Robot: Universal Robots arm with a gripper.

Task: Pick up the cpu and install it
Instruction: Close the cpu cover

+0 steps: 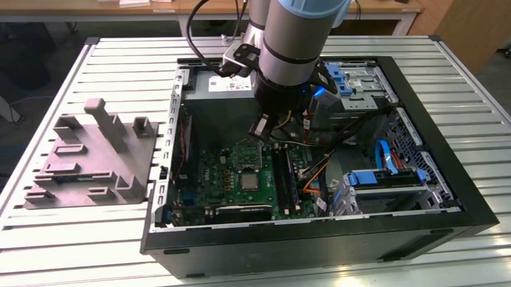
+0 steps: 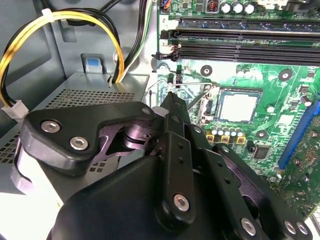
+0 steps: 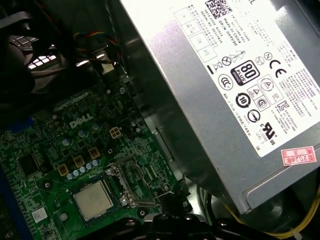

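Note:
The cpu (image 2: 239,106) is a small silvery square lying flat in its socket on the green motherboard (image 2: 295,95); it also shows in the first wrist view (image 3: 93,200) and in the exterior view (image 1: 249,179). Beside it the silver socket frame (image 3: 131,183) stands flipped up. My gripper (image 2: 171,98) hangs inside the open computer case (image 1: 447,197), above the board and just off the socket's frame side. Its fingers are shut together with nothing between them. In the exterior view the gripper (image 1: 259,133) sits a short way above the cpu.
A grey power supply (image 3: 225,90) stands close beside the gripper, with yellow and black cables (image 2: 65,20) looping from it. Memory slots (image 2: 240,40) run past the socket. Blue drive cages (image 1: 383,179) fill the case's right. A grey plastic fixture (image 1: 88,161) rests on the table at the exterior view's left.

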